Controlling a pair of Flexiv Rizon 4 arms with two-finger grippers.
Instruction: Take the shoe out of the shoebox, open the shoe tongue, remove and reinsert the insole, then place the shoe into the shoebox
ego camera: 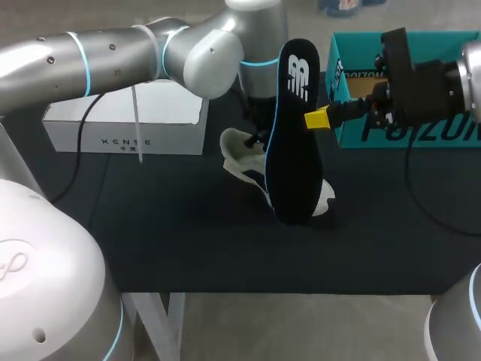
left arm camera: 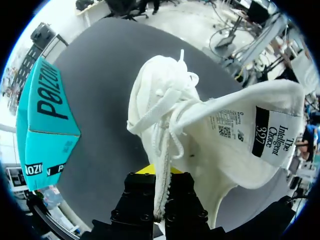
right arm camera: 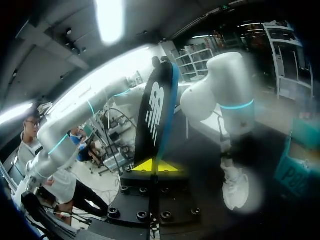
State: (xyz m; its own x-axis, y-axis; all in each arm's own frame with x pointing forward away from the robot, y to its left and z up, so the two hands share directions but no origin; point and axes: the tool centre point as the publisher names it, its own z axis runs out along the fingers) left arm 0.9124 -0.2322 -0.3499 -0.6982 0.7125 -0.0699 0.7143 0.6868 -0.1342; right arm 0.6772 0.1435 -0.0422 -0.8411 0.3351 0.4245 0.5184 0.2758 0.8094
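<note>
From the head view I cannot make out much of the shoe: the upright insole stands in front of it and covers its middle, leaving only white parts at either side on the black table. My left arm's fingers are lost there too, behind its wrist and the insole's edge. In the left wrist view the left gripper shows only a sliver of yellow; its black fingers are pinched together on a white edge of the shoe, whose tongue folds outward with the label side showing. The right gripper is clamped on the insole's edge partway along, holding it up with the logo end high and the far end down at the shoe. In the right wrist view the shoe is a blur beyond the insole. The teal shoebox is cut off at the table's right and partly covered by my right arm. I count one shoe, one insole, one shoebox and one white box at the left rear.
</note>
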